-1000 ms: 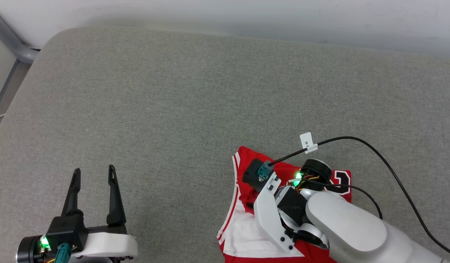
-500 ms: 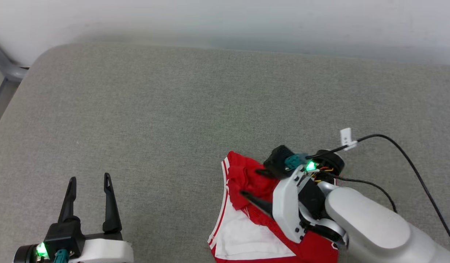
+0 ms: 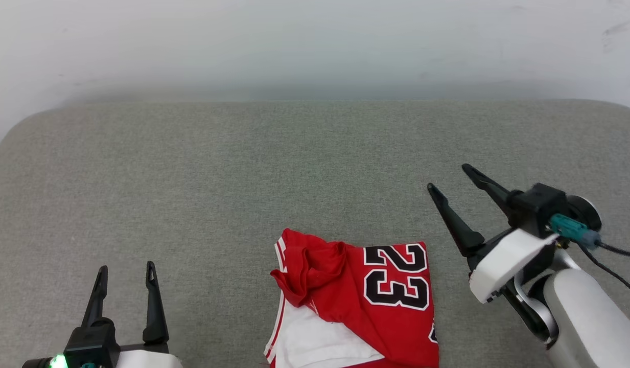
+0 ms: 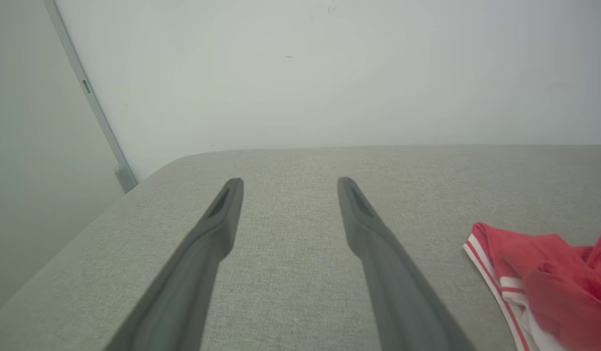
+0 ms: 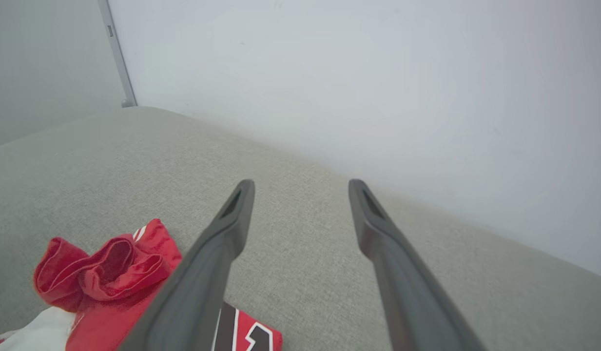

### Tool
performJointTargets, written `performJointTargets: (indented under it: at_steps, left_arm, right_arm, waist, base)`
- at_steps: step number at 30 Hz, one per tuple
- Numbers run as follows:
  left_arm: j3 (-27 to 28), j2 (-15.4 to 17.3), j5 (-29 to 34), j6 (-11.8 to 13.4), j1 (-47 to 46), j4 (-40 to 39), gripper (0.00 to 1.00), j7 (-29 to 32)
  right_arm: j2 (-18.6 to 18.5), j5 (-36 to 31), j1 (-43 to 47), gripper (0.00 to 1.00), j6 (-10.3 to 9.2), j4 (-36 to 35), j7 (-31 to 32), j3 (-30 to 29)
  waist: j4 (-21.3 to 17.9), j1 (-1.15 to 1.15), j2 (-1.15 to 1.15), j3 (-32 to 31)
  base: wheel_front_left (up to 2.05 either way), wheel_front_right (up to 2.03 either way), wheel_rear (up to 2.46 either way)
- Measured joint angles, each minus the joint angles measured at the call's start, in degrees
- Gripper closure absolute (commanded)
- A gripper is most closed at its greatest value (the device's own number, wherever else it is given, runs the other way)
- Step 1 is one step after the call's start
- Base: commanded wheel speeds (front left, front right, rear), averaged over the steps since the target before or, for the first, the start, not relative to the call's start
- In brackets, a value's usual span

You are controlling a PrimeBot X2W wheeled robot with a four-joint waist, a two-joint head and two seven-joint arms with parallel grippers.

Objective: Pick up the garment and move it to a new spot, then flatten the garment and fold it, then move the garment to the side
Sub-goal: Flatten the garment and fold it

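The pale wall [image 3: 315,46] backs everything, and the grey fabric-covered tabletop [image 3: 192,168] runs up to it, its far corners rounded at left and right. Most of that surface lies bare, with wide room to the left of the garment and beyond it, and a narrower strip to its right. The garment [image 3: 355,317] lies near the front edge, a little right of centre. It is a compact red rectangle with a white sleeve panel at its lower left, and its lowest part runs off the bottom of the head view. The right pincer [image 3: 448,177] hangs just to its right, fingers spread wide, empty and clear of the cloth. The left pincer [image 3: 126,266] sits well apart at the lower left, likewise spread and empty. The black 23 [image 3: 396,276] faces up. Folding looks largely done, though a rumpled red bunch [image 3: 309,271] at the upper-left corner is not flat. I judge that tidying it, and perhaps the last shift aside, remains.
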Motion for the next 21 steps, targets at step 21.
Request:
performJointTargets:
  at_steps: [21]
  left_arm:
    - [-1.3,1.1,1.0,0.0,2.9,0.3,0.0,0.0]
  right_arm:
    - [15.6,-12.2,26.3,0.0,0.0,-9.7,-11.4,-23.3]
  waist:
    - [-2.3,0.0,0.0,-4.3]
  base:
    - [0.0,0.0,0.0]
